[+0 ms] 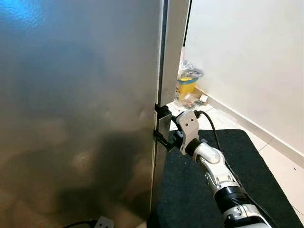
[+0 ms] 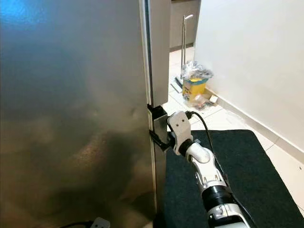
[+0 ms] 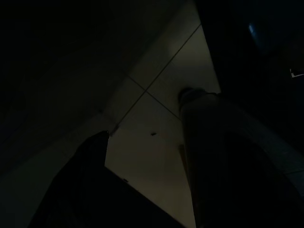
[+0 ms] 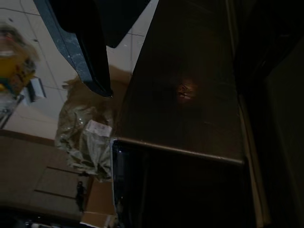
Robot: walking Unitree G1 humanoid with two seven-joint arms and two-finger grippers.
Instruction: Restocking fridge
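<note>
The fridge's steel door (image 1: 80, 104) stands shut and the fridge's side wall takes up the left of both eye views. My right gripper (image 1: 161, 126) is at the door's right edge, about mid-height, open. One of its black fingers reaches the seam between door and fridge side (image 1: 173, 47). In the right wrist view one finger (image 4: 90, 61) hangs beside the dark fridge side (image 4: 190, 95). My left arm hangs idle low at the left (image 1: 102, 222); its wrist view is dark, with floor tiles (image 3: 156, 137).
A black mat (image 1: 199, 190) lies on the tiled floor under my right arm. A clear bag with a yellow box (image 1: 187, 83) sits by the white wall (image 1: 247, 57) behind the fridge. A crumpled bag (image 4: 85, 137) lies on cardboard.
</note>
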